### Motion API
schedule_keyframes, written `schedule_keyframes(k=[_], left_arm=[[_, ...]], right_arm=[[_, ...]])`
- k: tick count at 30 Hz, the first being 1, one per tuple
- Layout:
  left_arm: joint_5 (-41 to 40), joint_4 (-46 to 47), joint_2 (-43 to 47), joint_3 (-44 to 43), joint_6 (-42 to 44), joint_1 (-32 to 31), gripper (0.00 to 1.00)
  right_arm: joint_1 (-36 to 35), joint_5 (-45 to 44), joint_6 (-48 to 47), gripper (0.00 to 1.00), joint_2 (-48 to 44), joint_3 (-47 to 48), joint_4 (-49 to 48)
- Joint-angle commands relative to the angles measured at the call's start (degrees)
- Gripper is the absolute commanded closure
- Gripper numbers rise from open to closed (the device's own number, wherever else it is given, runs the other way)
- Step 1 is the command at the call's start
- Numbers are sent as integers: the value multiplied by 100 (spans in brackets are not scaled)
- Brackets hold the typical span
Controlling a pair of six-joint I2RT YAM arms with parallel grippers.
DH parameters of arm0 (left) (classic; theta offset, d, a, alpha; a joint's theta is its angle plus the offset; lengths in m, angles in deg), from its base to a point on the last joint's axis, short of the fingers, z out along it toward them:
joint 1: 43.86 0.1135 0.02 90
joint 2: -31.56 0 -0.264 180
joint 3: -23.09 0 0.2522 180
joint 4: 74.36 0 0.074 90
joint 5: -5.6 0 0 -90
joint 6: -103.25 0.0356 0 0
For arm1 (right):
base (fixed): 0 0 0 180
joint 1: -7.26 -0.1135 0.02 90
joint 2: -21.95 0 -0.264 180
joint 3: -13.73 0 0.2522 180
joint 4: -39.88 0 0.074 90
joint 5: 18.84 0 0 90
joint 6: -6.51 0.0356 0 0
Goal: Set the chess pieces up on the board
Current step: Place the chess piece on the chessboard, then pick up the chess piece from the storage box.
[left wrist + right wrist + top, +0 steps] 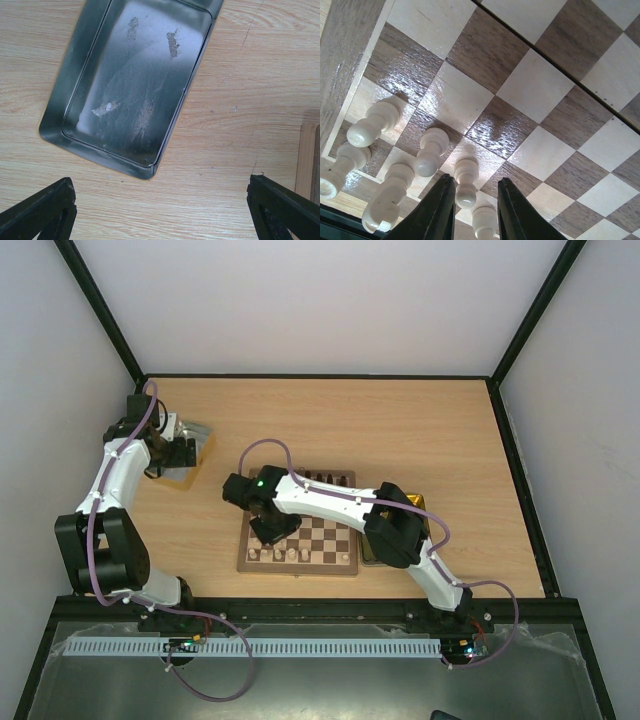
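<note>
placing step: right jaws slightly parted astride cream pawn (pixel 466 182) at board (pixel 540 95) 7 o'clock corner. left jaws spread wide above silver tray (pixel 75 75). next: lift straight, avoid neighbouring pawns (pixel 431 150).

Board (pixel 335 532): we find it on the bench (pixel 400 425), centred, toward the near edge.
Chess pieces (pixel 290 554): we see rows along the board's near and far edges.
Left tray (pixel 75 75): far left of the board, below the left hand (pixel 160 200).
Right tray (pixel 424 506): just right of the board.
Right hand (pixel 472 187): over the board's near left part, one piece (pixel 465 182) between its fingers (pixel 437 210).
</note>
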Motion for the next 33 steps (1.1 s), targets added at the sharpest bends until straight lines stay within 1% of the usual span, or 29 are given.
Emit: schedule_keyframes(k=[1, 6, 10, 13, 15, 17, 19, 23, 25, 28, 33], left_arm=[[5, -56, 95, 47, -21, -21, 7], [6, -73, 114, 45, -21, -20, 7], [-22, -85, 183, 64, 50, -27, 7], [-307, -149, 209, -28, 220, -38, 6], [-356, -228, 259, -105, 396, -38, 5], [-117, -407, 347, -175, 749, -38, 4], [24, -790, 420, -272, 1086, -41, 3], [-422, -1142, 699, -236, 1474, -39, 2], [-543, -1260, 821, -154, 1539, -38, 1], [-508, -1517, 930, -175, 1548, -42, 2], [-238, -1652, 1058, -261, 1522, -45, 1]], right_arm=[[12, -269, 42, 77, -32, 206, 245], [69, -675, 169, 78, -196, 337, 361], [248, -851, 335, 78, -639, 199, 377], [449, -881, 432, 78, -1097, -182, 297], [574, -883, 463, 78, -1448, -445, 217], [653, -943, 499, 78, -1848, -698, 131], [728, -952, 504, 78, -2208, -1018, -18], [1012, -738, 720, 77, -2973, -1869, -538], [1191, -702, 661, 77, -3195, -2227, -682], [1399, -802, 664, 77, -3368, -2457, -764], [1613, -1053, 1044, 74, -3582, -2845, -957]])
